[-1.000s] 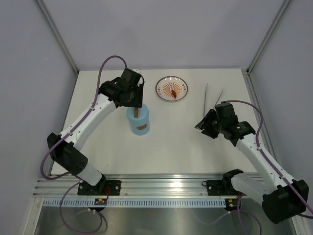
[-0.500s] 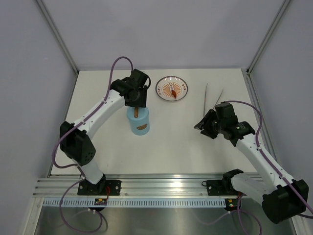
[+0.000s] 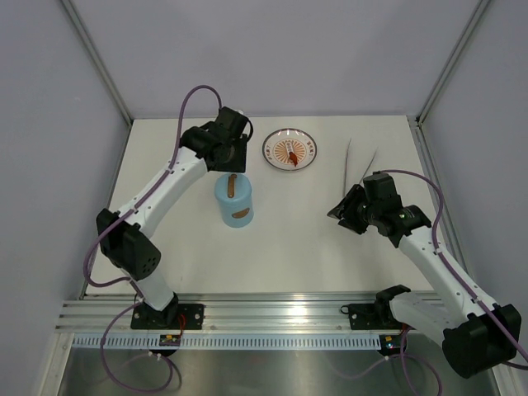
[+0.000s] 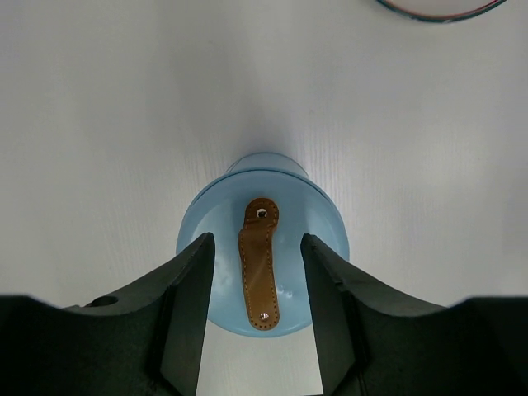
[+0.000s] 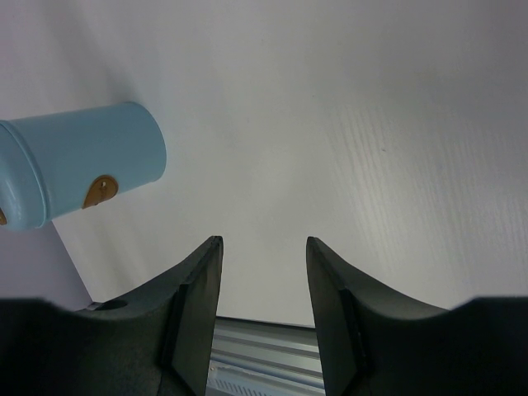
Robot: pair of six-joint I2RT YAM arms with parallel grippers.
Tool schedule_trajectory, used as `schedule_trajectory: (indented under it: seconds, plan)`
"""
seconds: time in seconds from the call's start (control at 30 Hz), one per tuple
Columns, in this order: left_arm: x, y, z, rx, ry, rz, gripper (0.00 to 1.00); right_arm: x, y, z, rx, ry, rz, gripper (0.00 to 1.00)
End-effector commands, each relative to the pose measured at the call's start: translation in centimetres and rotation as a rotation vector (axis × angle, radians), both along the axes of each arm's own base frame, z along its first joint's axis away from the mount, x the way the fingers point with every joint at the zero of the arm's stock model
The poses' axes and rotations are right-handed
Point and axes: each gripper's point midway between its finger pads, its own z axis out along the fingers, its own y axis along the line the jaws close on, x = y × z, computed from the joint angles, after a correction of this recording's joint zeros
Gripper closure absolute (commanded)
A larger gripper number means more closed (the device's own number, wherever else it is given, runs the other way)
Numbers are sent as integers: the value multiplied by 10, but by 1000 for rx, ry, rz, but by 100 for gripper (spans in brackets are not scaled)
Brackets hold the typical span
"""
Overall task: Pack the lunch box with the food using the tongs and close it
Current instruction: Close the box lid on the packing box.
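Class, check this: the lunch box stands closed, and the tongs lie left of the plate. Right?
No: the tongs lie right of the plate, not left, as the top external view shows. The lunch box does stand closed.

From overhead I cannot see inside the lunch box [image 3: 235,213]: its lid [image 3: 224,188] is on and covers the inside. On the plate [image 3: 267,151], far and right of the box, the red-orange piece [image 3: 291,153] is too small for me to name. The near ends of the tongs [image 3: 348,165] vanish behind the right arm [image 3: 379,194]. The left gripper [image 3: 224,153] hides its own fingers under its housing in that view. My left wrist camera catches only an arc of the plate's rim at its top edge. My right wrist camera crops the lunch box at its left edge.
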Motion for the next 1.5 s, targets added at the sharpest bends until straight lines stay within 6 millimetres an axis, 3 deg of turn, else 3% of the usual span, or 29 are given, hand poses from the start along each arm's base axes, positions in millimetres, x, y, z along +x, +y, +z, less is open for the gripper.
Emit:
schedule_trajectory:
  seconds: [0.0,0.1,0.17,0.33,0.37,0.47,0.53,0.63,0.7,0.83,0.93,1.07,1.13,1.27,1.4,1.47]
  plan:
    - [3,4,74,-69,-184,7,50,4,1,12,25,-41,-4,48]
    - [2,4,82,-81,-201,8,50,5,1,12,25,-41,-4,48]
    - [1,4,68,-69,-168,11,50,5,2,12,27,-41,-3,48]
    - [-6,1,4,-56,-47,42,50,5,2,9,24,-33,2,48]
    - [-16,4,-21,-39,10,46,51,5,2,9,23,-33,3,48]
    - [-30,-3,-57,-66,98,49,52,4,1,8,19,-32,0,48]
    - [-34,-1,-64,-56,134,58,55,3,2,9,20,-32,6,48]
    - [-28,-2,-33,-87,64,51,55,3,0,10,16,-35,5,48]
    - [-19,1,7,-102,-33,52,53,3,1,11,20,-38,3,48]
    - [-14,10,51,-80,-120,61,53,4,2,10,29,-37,3,48]
    - [-9,13,66,-77,-162,58,52,4,3,9,29,-36,3,48]
    - [-3,10,55,-50,-135,59,51,3,2,10,27,-35,2,48]
    - [2,6,38,-35,-102,60,51,3,1,10,25,-34,-2,48]
    - [7,-2,-16,-8,-14,62,51,1,1,9,24,-34,-2,48]
    - [-8,-13,-85,12,173,20,52,-1,-2,8,18,-30,-6,48]
    - [-13,-12,-96,29,223,23,55,-2,-3,9,12,-32,-11,48]
